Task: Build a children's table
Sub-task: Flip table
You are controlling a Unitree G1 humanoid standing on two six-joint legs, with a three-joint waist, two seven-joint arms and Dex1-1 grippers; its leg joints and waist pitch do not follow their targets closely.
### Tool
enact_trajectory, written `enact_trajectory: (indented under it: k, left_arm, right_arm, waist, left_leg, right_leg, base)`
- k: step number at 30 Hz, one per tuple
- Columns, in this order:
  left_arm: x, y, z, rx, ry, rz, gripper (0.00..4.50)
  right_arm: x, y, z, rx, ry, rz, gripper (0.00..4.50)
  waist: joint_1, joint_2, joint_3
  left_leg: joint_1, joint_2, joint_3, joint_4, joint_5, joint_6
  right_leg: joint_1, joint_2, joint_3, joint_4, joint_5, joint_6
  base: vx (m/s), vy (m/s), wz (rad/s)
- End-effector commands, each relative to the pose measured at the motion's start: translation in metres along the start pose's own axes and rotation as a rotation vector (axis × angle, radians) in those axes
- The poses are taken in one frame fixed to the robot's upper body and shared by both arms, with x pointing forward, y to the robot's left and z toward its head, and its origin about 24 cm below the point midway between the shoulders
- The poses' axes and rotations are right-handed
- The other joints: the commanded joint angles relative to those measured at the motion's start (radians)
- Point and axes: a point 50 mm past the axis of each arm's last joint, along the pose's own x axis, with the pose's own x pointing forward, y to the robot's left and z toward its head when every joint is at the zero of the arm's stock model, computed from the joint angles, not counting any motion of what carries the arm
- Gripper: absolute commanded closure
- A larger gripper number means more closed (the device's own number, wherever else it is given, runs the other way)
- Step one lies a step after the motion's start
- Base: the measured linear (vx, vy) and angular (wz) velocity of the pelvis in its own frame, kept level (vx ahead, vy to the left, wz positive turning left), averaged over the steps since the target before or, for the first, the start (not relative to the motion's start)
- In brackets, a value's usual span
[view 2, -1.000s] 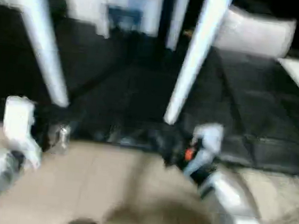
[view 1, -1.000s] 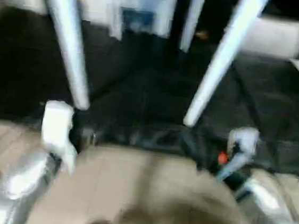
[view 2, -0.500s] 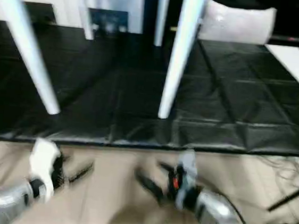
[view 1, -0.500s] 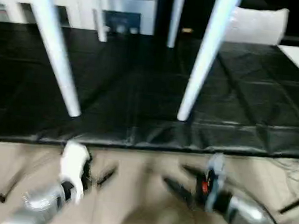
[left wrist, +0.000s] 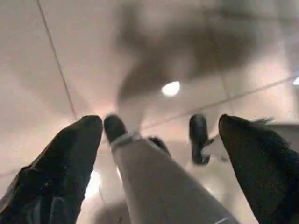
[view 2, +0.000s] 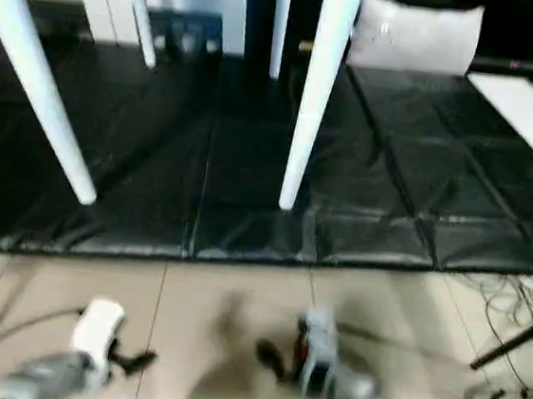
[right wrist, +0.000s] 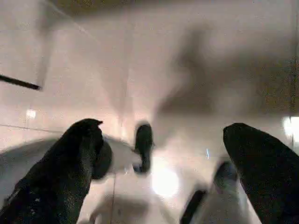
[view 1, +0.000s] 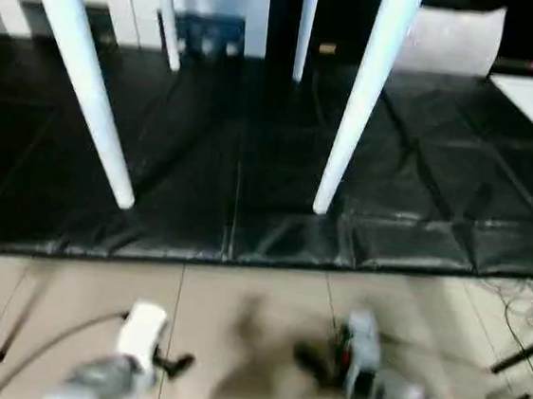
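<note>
The children's table of white plastic stands on 4 tapered legs [view 1: 362, 105] on the black mat [view 1: 421, 178]; both pincers, left [view 1: 168, 365] and right [view 1: 321, 362], have dropped away, wide and empty, so assembly looks finished.

Tops of the four white legs [view 1: 357, 104] past the upper edge, tabletop unseen; both forearms motion-blurred

— What do I have in front of me?

— Four long tapered white tube legs of the children's table stand on the black sheet. The near left leg [view 1: 83, 80] slants down to its foot, the near right leg [view 1: 360, 109] leans the other way.

— And behind them?

— Two far legs, left [view 1: 167, 13] and right [view 1: 306, 27], stand close together. The tabletop is above my sight.
</note>
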Motion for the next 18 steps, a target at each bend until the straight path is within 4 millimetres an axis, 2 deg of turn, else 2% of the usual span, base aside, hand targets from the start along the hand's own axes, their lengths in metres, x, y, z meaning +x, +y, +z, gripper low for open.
enact_trajectory:
  k: [1,2,3,4,5,6,9,12,13,14,18]
  left_arm:
    - [0.000,0.004,-0.003,-0.012,0.017,0.033,0.09]
    - [0.001,0.003,-0.007,-0.033,0.034,0.043,0.09]
    - [0.003,0.002,-0.011,-0.054,0.045,0.049,0.09]
    - [0.004,0.001,-0.012,-0.056,0.047,0.050,0.09]
    - [0.005,0.000,-0.014,-0.067,0.044,0.046,0.09]
    - [0.007,0.000,-0.015,-0.081,0.037,0.045,0.09]
    - [0.008,0.000,-0.017,-0.096,0.050,0.075,0.09]
    - [0.008,-0.001,-0.018,-0.112,0.055,0.075,0.09]
    - [0.009,-0.002,-0.019,-0.114,0.057,0.065,0.09]
    - [0.009,-0.003,-0.019,-0.114,0.059,0.058,0.09]
    - [0.011,-0.006,-0.021,-0.129,0.051,0.067,0.09]
  right_arm:
    - [-0.001,-0.008,-0.003,0.040,0.006,-0.063,0.00]
    - [0.000,-0.007,-0.009,0.039,0.026,-0.090,0.00]
    - [0.002,-0.005,-0.019,0.025,0.086,-0.129,0.00]
    - [0.002,-0.005,-0.020,0.021,0.098,-0.137,0.00]
    - [0.002,-0.005,-0.023,0.021,0.104,-0.168,0.00]
    - [0.003,-0.007,-0.023,0.015,0.090,-0.206,0.00]
    - [0.001,-0.012,-0.026,0.017,0.095,-0.262,0.00]
    - [-0.001,-0.017,-0.029,0.036,0.105,-0.301,0.00]
    - [-0.002,-0.018,-0.030,0.039,0.107,-0.302,0.00]
    - [-0.002,-0.018,-0.030,0.040,0.108,-0.302,0.00]
    - [0.001,-0.014,-0.025,0.023,0.120,-0.294,0.00]
  waist:
    - [0.000,0.008,-0.047]
    - [0.001,0.018,-0.045]
    - [-0.002,0.017,-0.041]
    - [-0.006,0.015,-0.038]
    - [-0.003,0.020,-0.037]
    - [-0.005,0.016,-0.035]
    - [-0.004,0.016,-0.033]
    - [-0.003,0.016,-0.034]
    - [-0.003,0.013,-0.034]
    - [-0.002,0.015,-0.035]
    - [-0.002,0.008,-0.039]
  left_leg:
    - [0.025,0.091,-0.035,-0.096,-0.350,-0.020]
    - [0.024,0.091,-0.034,-0.095,-0.360,-0.017]
    - [0.025,0.091,-0.034,-0.097,-0.381,-0.022]
    - [0.027,0.089,-0.033,-0.098,-0.408,-0.029]
    - [0.028,0.091,-0.035,-0.098,-0.425,-0.035]
    - [0.028,0.089,-0.035,-0.097,-0.446,-0.044]
    - [0.030,0.094,-0.040,-0.102,-0.480,-0.059]
    - [0.029,0.096,-0.038,-0.104,-0.463,-0.051]
    - [0.028,0.097,-0.037,-0.105,-0.457,-0.047]
    - [0.028,0.096,-0.036,-0.104,-0.444,-0.041]
    - [0.024,0.097,-0.031,-0.101,-0.379,-0.007]
  right_leg:
    - [0.017,-0.090,0.050,-0.076,0.016,-0.283]
    - [0.017,-0.094,0.052,-0.078,-0.006,-0.281]
    - [0.013,-0.091,0.052,-0.083,-0.039,-0.276]
    - [0.008,-0.089,0.053,-0.089,-0.085,-0.274]
    - [0.008,-0.093,0.054,-0.090,-0.113,-0.271]
    - [0.004,-0.096,0.057,-0.097,-0.167,-0.263]
    - [0.001,-0.097,0.059,-0.101,-0.236,-0.236]
    - [0.001,-0.094,0.059,-0.098,-0.199,-0.237]
    - [0.001,-0.094,0.059,-0.098,-0.191,-0.239]
    - [0.002,-0.095,0.059,-0.098,-0.178,-0.241]
    - [0.007,-0.097,0.058,-0.095,-0.113,-0.253]
  base:
    - [0.000,0.000,0.00]
    - [0.000,0.000,0.00]
    - [0.000,0.000,0.00]
    - [0.000,0.000,0.00]
    - [0.000,0.000,0.00]
    - [0.000,0.000,0.00]
    - [0.000,0.000,0.00]
    - [0.000,0.000,0.00]
    - [0.000,0.000,0.00]
    - [0.000,0.000,0.00]
    - [0.000,0.000,0.00]
